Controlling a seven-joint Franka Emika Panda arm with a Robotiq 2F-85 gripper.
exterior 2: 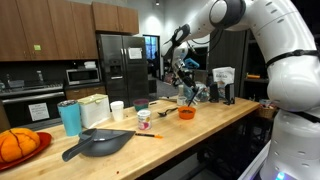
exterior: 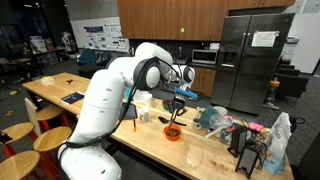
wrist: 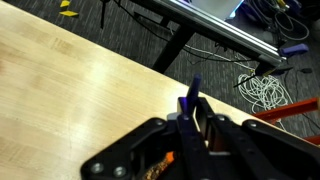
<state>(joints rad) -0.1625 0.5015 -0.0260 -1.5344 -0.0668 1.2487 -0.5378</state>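
My gripper (wrist: pixel 192 118) is shut on a thin blue stick-like utensil (wrist: pixel 193 92) whose tip pokes out past the fingertips. In both exterior views the gripper (exterior: pixel 180 100) (exterior 2: pixel 183 80) hangs above a small orange bowl (exterior: pixel 173 132) (exterior 2: pixel 186 113) on the long wooden counter (exterior: pixel 119 127) (exterior 2: pixel 170 135). The blue utensil (exterior: pixel 187 92) reaches down into the bowl. In the wrist view a bit of orange (wrist: pixel 160 162) shows under the fingers. What kind of utensil it is cannot be told.
A black pan (exterior 2: pixel 100 143), a blue tumbler (exterior 2: pixel 69 117), white cups (exterior 2: pixel 117 110) and an orange pumpkin-like thing (exterior 2: pixel 14 145) stand along the counter. Bags and clutter (exterior: pixel 250 135) fill one end. Wooden stools (exterior: pixel 45 140) line one side. Cables (wrist: pixel 262 92) lie on the floor beyond the counter edge.
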